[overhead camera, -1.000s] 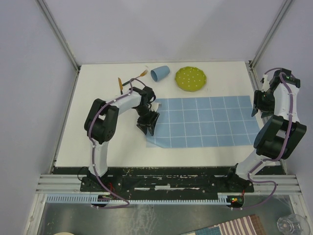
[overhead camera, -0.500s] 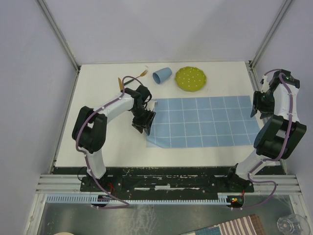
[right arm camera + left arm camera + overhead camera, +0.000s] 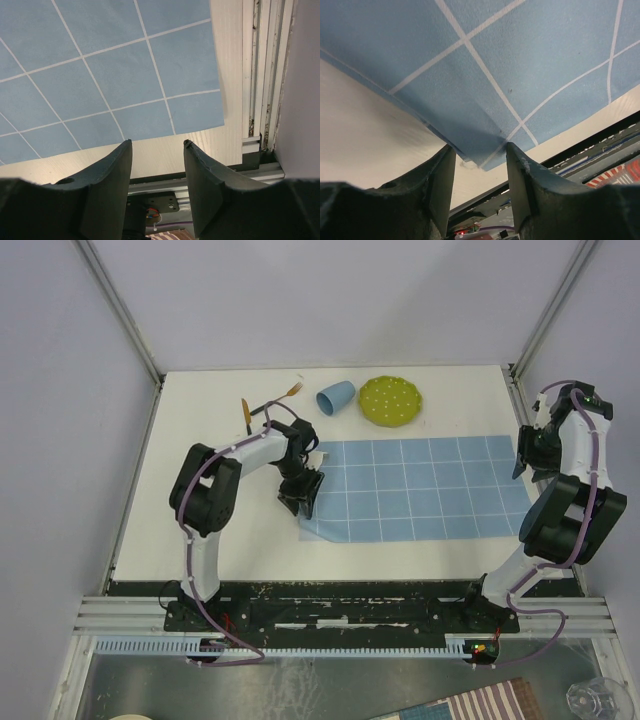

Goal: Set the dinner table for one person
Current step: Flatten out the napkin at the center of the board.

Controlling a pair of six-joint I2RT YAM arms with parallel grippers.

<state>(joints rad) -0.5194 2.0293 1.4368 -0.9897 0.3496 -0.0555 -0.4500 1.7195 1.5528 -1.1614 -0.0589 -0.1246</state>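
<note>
Hanging low at the left edge of the light-blue cloth with white grid lines, the left claw is seen about half open, and nothing is held in it. The near corner of the cloth, a little folded, can be seen just past the two dark fingers. The right claw is set just as wide by the right edge of the same cloth, and nothing is held there either. The cloth is spread on the large plain white dinner table, toward its right side. At the far edge a round green plate with pale dots, a small blue cup lying on its side and some small brown cutlery pieces are found, well apart from both claws. If only one side is pinched and pulled, the cloth could be bunched up or turned crooked. If the fingers are shut too high, the thin cloth could be missed. If they are pushed too low, the table could be scraped.
</note>
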